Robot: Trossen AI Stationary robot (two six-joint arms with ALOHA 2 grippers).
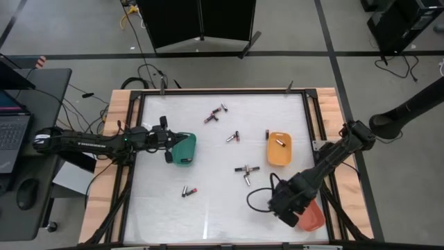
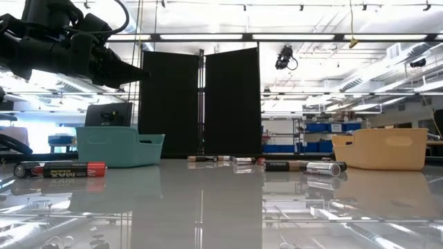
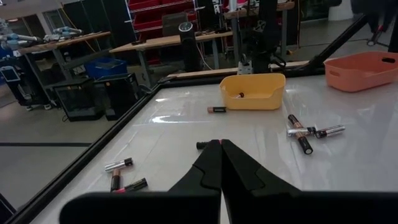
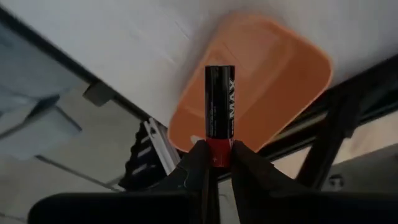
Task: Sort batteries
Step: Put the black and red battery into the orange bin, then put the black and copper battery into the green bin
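- Right gripper [image 4: 216, 163]: near right of the table, over the red-orange tray [image 1: 311, 217]; jaws clamped on the red end of a black battery [image 4: 219, 118], which stands out beyond the fingertips above the tray.
- Two batteries [image 1: 189, 191]: near left of centre, lying on the table [image 1: 222, 215] at an angle, in a V.
- Crossed cluster of batteries [image 1: 246, 171]: centre, just left of the orange tray's near end.
- Left gripper [image 1: 169, 142]: left side, at the green tray [image 1: 184, 151]; jaws pressed together, holding nothing.
- Orange tray [image 1: 280, 148]: right of centre, one small battery [image 1: 279, 143] inside.
- Two batteries [image 1: 232, 137]: centre, between the green and orange trays.
- Batteries, far group [image 1: 216, 114]: beyond centre, lying near the table's far edge.
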